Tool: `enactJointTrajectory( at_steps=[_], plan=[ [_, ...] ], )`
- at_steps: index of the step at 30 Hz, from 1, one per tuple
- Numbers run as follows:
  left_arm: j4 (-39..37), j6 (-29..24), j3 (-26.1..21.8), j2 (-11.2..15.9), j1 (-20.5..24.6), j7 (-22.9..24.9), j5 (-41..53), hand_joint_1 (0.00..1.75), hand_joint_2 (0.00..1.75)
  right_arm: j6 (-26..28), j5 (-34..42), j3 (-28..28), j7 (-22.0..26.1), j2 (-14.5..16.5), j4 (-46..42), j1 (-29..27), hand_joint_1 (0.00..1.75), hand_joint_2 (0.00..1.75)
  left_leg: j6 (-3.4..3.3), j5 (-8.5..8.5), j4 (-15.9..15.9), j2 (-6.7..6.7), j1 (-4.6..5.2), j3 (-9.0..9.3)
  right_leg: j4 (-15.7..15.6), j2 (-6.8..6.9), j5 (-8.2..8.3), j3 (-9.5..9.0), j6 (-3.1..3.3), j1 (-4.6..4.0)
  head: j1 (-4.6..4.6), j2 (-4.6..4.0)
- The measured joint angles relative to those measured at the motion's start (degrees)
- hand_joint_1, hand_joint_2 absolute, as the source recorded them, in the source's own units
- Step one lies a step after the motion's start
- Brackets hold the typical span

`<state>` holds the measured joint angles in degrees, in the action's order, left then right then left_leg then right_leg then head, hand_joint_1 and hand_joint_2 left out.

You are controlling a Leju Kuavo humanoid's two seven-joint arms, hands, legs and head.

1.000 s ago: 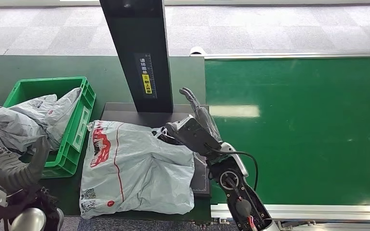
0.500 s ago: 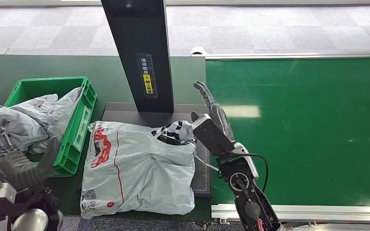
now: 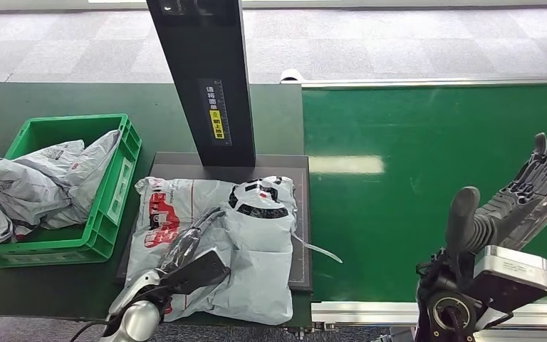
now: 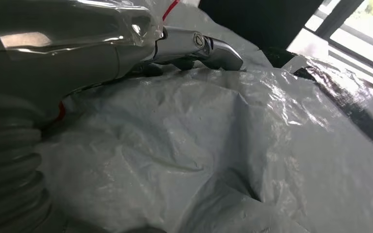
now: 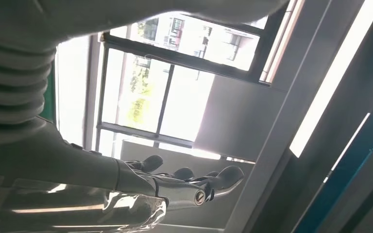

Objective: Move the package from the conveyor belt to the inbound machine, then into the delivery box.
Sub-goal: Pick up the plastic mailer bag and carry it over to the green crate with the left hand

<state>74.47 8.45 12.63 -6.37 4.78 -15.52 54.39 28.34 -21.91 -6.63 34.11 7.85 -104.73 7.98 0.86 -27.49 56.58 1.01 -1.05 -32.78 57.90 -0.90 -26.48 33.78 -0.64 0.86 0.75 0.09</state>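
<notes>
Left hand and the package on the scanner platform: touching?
Touching. In the head view the left hand lies on the package; the left wrist view shows fingers against the plastic.

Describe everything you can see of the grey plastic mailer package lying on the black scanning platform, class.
The grey plastic mailer package is a soft, crinkled, glossy bag with red printing near its left end and a black-and-white round patch near its top. It lies flat on the black scanning platform below the dark upright post, its near edge overhanging. The left hand rests on top of it with fingers laid flat. A thin strip trails toward the green conveyor belt.
</notes>
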Motion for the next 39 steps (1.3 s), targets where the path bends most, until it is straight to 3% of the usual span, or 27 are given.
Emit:
enactJointTrajectory(
  at_steps=[7, 8, 11, 12, 20, 28, 33, 35, 37, 39],
  plan=[
    [-5.1, -0.5, 3.5, -0.5, 2.1, 3.4, 1.2, 0.0, 1.75, 0.3, 0.8, -0.1, -0.4, 0.4, -1.5, -0.3, 0.0, 1.75, 0.0, 0.01, 0.0, 0.04, 0.01, 0.15, 0.0, 0.04, 0.0, -0.21, -0.01, 0.01, -0.01, 0.0],
    [-5.7, -0.1, 3.8, -0.5, 2.5, 3.8, 1.4, 0.25, 1.75, 0.4, 0.9, -0.1, -0.4, 0.4, -1.5, -0.3, 0.0, 1.75, -0.01, 0.01, 0.0, 0.06, 0.01, 0.16, 0.0, 0.05, -0.01, -0.24, -0.01, 0.01, 0.0, 0.0],
    [-7.6, 0.4, 4.4, -0.6, 3.6, 4.3, 1.8, 1.55, 1.75, 0.6, 1.0, -0.1, -0.5, 0.5, -1.5, -0.4, 0.0, 1.75, -0.01, 0.01, 0.0, 0.08, 0.01, 0.26, 0.0, 0.06, -0.01, -0.35, -0.02, 0.01, 0.01, 0.0],
    [-8.1, 0.2, 4.5, -0.6, 3.9, 4.1, 1.8, 1.74, 1.75, 0.8, 1.0, -0.1, -0.4, 0.5, -1.5, -0.5, 0.0, 1.75, -0.01, 0.01, 0.0, 0.08, 0.01, 0.3, 0.0, 0.06, -0.02, -0.4, -0.02, 0.01, 0.0, 0.0],
    [-7.9, -4.3, 4.8, -0.6, 4.2, 0.4, -0.5, 1.75, 1.75, 1.0, 2.0, 0.0, 0.0, 0.5, -2.7, -2.7, 0.0, 1.75, -0.01, 0.01, 0.0, 0.06, 0.01, 0.42, 0.0, 0.06, -0.02, -0.52, -0.02, 0.01, 0.0, 0.0],
    [-2.0, -10.5, 3.9, -0.6, 2.3, -7.0, -5.6, 1.75, 1.75, 0.5, 3.1, 0.2, 1.0, 0.5, -3.3, -3.7, 0.0, 1.75, 0.0, 0.0, 0.0, 0.01, 0.01, 0.32, 0.0, 0.05, -0.02, -0.37, -0.02, 0.0, 0.0, 0.0],
    [0.6, -13.0, 3.2, -0.5, 1.8, -9.1, -6.3, 1.75, 1.75, 0.4, 3.2, 0.4, 1.1, 0.5, -3.5, -3.9, 0.0, 1.75, 0.0, 0.0, 0.0, 0.01, 0.0, 0.28, 0.0, 0.04, -0.02, -0.34, -0.02, 0.0, -0.01, 0.0],
    [2.3, -20.6, 2.6, -0.7, 1.0, -14.1, -9.5, 1.75, 1.75, 0.3, 3.5, 0.5, 1.2, 0.5, -3.5, -3.9, 0.0, 1.75, 0.0, 0.0, 0.0, -0.02, 0.0, 0.27, 0.0, -0.01, -0.02, -0.33, -0.02, 0.0, -0.01, 0.0],
    [6.2, -33.8, 1.3, -1.1, -0.1, -20.5, -16.7, 1.75, 1.75, 0.0, 4.1, 0.5, 1.2, 0.5, -3.5, -3.9, 0.0, 1.75, 0.0, -0.01, 0.0, -0.06, 0.0, 0.26, 0.0, -0.06, -0.02, -0.31, -0.02, -0.01, -0.01, 0.0],
    [11.8, -44.3, -0.6, -1.3, -0.9, -23.6, -24.6, 1.75, 1.75, -0.1, 4.7, 0.6, 1.2, 0.5, -3.4, -3.7, 0.0, 1.75, 0.0, -0.01, 0.0, -0.04, -0.02, 0.25, 0.0, -0.05, -0.03, -0.3, -0.01, -0.02, 0.0, 0.0]
  ],
)
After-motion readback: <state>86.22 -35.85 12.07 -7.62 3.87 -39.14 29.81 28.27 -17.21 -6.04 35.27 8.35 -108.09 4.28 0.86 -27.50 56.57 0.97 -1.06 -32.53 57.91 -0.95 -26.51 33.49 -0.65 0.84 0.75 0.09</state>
